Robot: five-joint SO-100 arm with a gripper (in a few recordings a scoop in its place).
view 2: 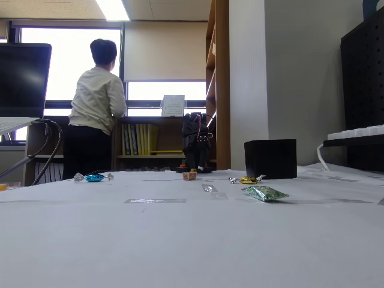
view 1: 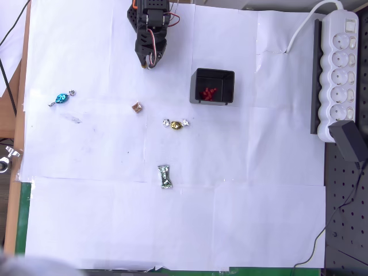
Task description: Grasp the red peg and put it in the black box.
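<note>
Start at your fingers [view 1: 150, 62]: in the overhead view the arm is folded back at the top edge of the desk [view 1: 115, 218], its tip pointing down at the paper, and you cannot tell whether the fingers are apart or together; nothing shows between them. Just to the right of them sits the black box [view 1: 213, 86], and inside it lies a small cluster of red pegs [view 1: 209, 93]. No red peg shows loose on the paper, so the task looks done, or as near as these pictures allow.

Farther out, only sweets are left: a copper-brown candy [view 1: 137, 107] below the arm, a gold candy [view 1: 176, 123], a green candy [view 1: 165, 176] and a blue candy [view 1: 60, 99] off to the left. In the fixed view a person [view 2: 96, 108] stands at the window, well behind the desk.
</note>
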